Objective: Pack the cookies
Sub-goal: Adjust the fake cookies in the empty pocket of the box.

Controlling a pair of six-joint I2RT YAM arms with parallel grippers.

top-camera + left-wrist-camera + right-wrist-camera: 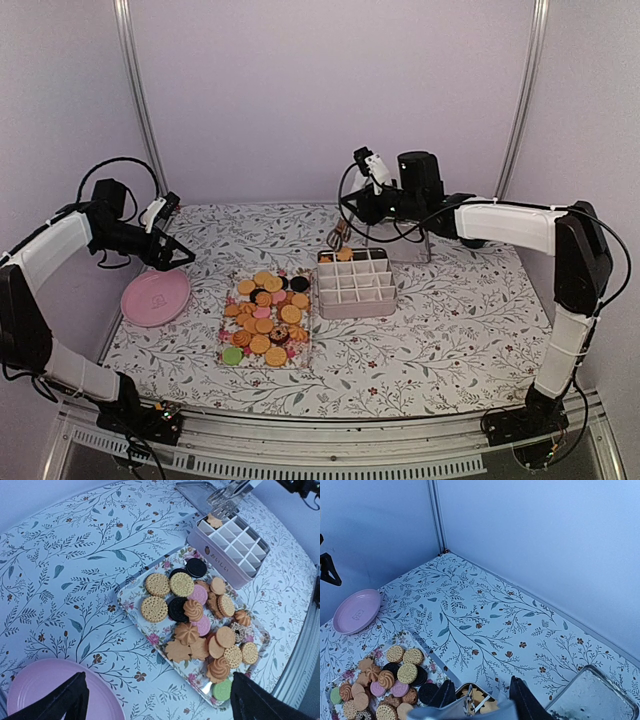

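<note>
Right claw (340,238), part-closed, is poised over the far-left cell of the divided box (355,305), a tan cookie (215,521) directly beneath; whether it is gripped cannot be told.

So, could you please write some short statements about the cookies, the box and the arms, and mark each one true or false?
1. Most cookies lie on a flowered tray. True.
2. The pink plate holds several cookies. False: nothing lies on it.
3. Every compartment of the divided box is full. False: most are empty; cookies show only in one far corner.
4. The left jaws are wide open and empty. True.
5. The right jaws hold metal tongs over the box. True.
6. The box stands on the tray. False: it stands beside the tray.
</note>
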